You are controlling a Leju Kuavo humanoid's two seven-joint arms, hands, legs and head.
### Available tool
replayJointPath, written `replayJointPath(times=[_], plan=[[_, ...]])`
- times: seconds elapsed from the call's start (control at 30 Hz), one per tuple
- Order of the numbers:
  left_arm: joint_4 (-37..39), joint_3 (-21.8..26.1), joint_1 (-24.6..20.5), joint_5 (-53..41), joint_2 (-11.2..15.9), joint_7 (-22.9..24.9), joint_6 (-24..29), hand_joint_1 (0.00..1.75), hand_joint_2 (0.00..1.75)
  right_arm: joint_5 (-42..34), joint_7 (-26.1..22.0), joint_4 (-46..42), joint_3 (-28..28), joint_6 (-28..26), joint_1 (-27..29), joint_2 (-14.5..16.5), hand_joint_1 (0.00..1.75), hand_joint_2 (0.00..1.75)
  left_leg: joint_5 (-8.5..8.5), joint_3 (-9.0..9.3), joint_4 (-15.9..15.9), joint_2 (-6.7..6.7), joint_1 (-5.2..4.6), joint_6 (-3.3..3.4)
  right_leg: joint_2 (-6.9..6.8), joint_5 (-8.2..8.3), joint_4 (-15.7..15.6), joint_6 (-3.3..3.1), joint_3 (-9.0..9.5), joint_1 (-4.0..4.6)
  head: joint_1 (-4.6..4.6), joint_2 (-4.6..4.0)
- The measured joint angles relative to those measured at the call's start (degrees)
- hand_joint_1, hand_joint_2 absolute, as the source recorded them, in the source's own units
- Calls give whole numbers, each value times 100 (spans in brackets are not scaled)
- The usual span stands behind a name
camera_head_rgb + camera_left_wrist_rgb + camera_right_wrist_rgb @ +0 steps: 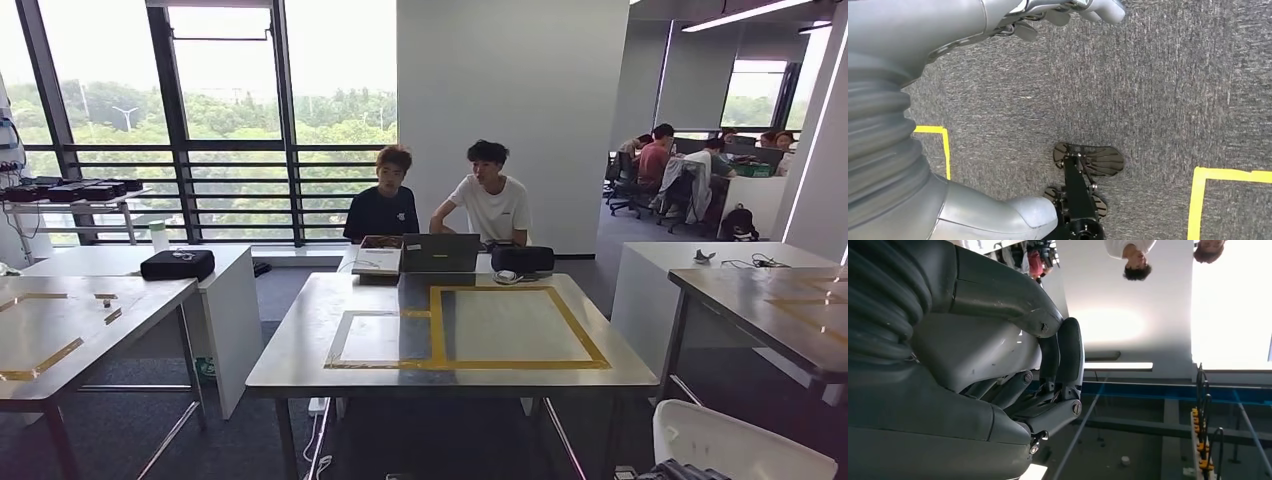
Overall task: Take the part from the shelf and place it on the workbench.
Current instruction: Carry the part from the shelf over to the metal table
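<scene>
1. Tabletop (300,352), steel with yellow tape (437,330) outlines, stands straight ahead; a laptop (440,253) and black case (522,259) sit at its far edge.
2. Two people (490,200) sit behind it.
3. Left robot hand (1068,10) hangs over grey carpet (1158,90), fingers loosely apart, holding nothing.
4. Right robot hand (1048,385) has fingers curled in; whether it grips anything, I cannot tell.
5. Part: I cannot tell where it is.
</scene>
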Motion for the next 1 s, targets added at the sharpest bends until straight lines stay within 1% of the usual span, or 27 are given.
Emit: replayJointPath(times=[0.07,0.1,0.13,0.17,0.2,0.23,0.27,0.3,0.33,0.37,0.4,0.43,0.47,0.53,0.6,0.63,0.67,0.7,0.73,0.77,0.8,0.83,0.87,0.9,0.93,0.97,1.0], plan=[[3,0,-3,7,-4,13,1,0,175,-25,-22,1,0,18,-49,-4,175,175,-28,29,-19,-4,4,84,-5,-38,-3,69,33,-12,37,0],[3,0,-4,13,-7,16,1,0,175,-47,-37,2,0,21,-70,-7,175,175,-40,59,-38,-3,12,123,-16,-89,88,103,5,-18,52,0],[4,0,-5,18,-9,17,1,0,175,-66,-50,4,0,21,-95,-10,175,175,-54,93,-57,-2,22,156,-28,-187,297,136,-94,-23,63,1],[4,0,-3,22,-10,18,0,0,175,-78,-57,9,0,21,-117,-11,175,175,-75,120,-66,0,26,180,-41,-325,639,161,-285,-28,67,1],[5,0,-2,24,-10,18,0,0,175,-86,-61,17,1,22,-135,-11,175,175,-103,139,-66,4,24,197,-48,-483,1063,180,-550,-30,69,1],[7,0,0,25,-10,18,0,0,175,-88,-60,28,4,25,-142,-11,175,175,-131,157,-64,4,22,202,-50,-599,1466,192,-822,-34,69,1],[8,1,5,25,-10,19,0,0,175,-89,-61,42,7,27,-141,-11,175,175,-162,183,-61,2,21,203,-51,-616,1735,195,-1038,-36,70,1],[8,1,8,25,-10,19,0,0,175,-90,-62,57,10,30,-141,-11,175,175,-198,222,-57,-3,21,197,-53,-491,1769,190,-1144,-38,70,1],[8,2,12,25,-10,20,0,0,175,-91,-61,70,13,32,-147,-11,175,175,-237,271,-53,-8,21,188,-56,-260,1585,179,-1131,-39,70,1],[8,2,13,25,-12,20,-1,0,175,-92,-61,79,13,33,-158,-11,175,175,-283,337,-51,-14,21,176,-59,56,1175,158,-1000,-39,70,1],[8,2,15,25,-15,20,-3,0,175,-92,-62,85,14,33,-169,-10,175,175,-328,389,-56,-18,21,159,-67,301,739,133,-824,-35,70,1],[8,2,11,25,-18,20,-5,0,175,-93,-62,89,15,33,-182,-10,175,175,-369,428,-59,-20,14,134,-75,443,385,109,-673,-18,75,-1],[8,2,8,25,-21,20,-7,0,175,-92,-62,91,16,34,-193,-10,175,175,-404,460,-68,-19,8,104,-77,506,146,82,-565,-2,78,-3],[8,2,5,25,-22,20,-9,0,175,-93,-61,95,17,37,-204,-9,175,175,-441,480,-97,-15,2,33,-65,449,67,28,-521,25,83,-3],[7,2,1,25,-19,19,-9,0,175,-93,-64,96,19,36,-218,-9,175,175,-483,519,-102,-6,5,-39,-48,426,49,-37,-475,6,79,3],[6,2,-6,26,-17,16,-9,0,175,-93,-68,97,19,35,-236,-8,175,175,-530,501,-21,-3,4,-73,-46,409,31,-71,-438,-6,69,4],[6,2,-13,26,-15,13,-9,0,175,-91,-73,103,22,34,-263,-5,175,175,-614,411,180,-2,5,-103,-50,391,14,-107,-395,-20,62,4],[7,2,-14,27,-14,7,-7,0,175,-83,-77,117,31,33,-297,1,175,175,-726,224,508,-4,10,-126,-56,365,8,-138,-359,-24,54,5],[7,2,-12,26,-13,2,-4,0,175,-67,-74,137,46,32,-330,9,175,175,-845,-29,902,-4,11,-143,-58,334,7,-160,-331,-23,46,3],[8,2,-4,22,-12,-2,-1,0,175,-46,-58,158,63,27,-347,19,175,175,-920,-290,1267,-4,13,-152,-58,301,7,-174,-299,-19,45,3],[9,2,5,15,-13,-4,3,0,175,-21,-30,176,78,16,-343,26,175,175,-902,-489,1489,-4,13,-152,-56,265,7,-174,-260,-15,45,3],[9,2,11,6,-15,-3,5,0,175,1,6,185,86,1,-321,31,175,175,-774,-583,1501,-4,12,-145,-55,225,8,-173,-211,-10,43,3],[9,2,13,-7,-16,2,5,0,175,17,39,186,89,-17,-287,34,175,175,-539,-564,1291,-4,9,-126,-55,179,8,-168,-148,-5,41,3],[9,2,13,-17,-15,11,5,0,175,29,62,180,90,-37,-252,36,175,175,-256,-456,924,-6,4,-98,-56,129,8,-160,-81,-2,39,3],[8,2,12,-26,-13,24,4,0,175,34,75,172,90,-55,-220,37,175,175,-45,-315,545,-9,-10,-64,-56,72,13,-144,-32,12,39,3],[8,2,9,-31,-10,38,4,0,175,40,81,162,90,-68,-189,37,175,175,82,-185,239,-11,-21,-32,-52,23,19,-121,4,22,38,2],[8,2,6,-32,-10,50,4,0,175,44,82,151,90,-76,-164,37,175,175,109,-103,61,-12,-31,-4,-46,-18,21,-93,20,29,40,3]])
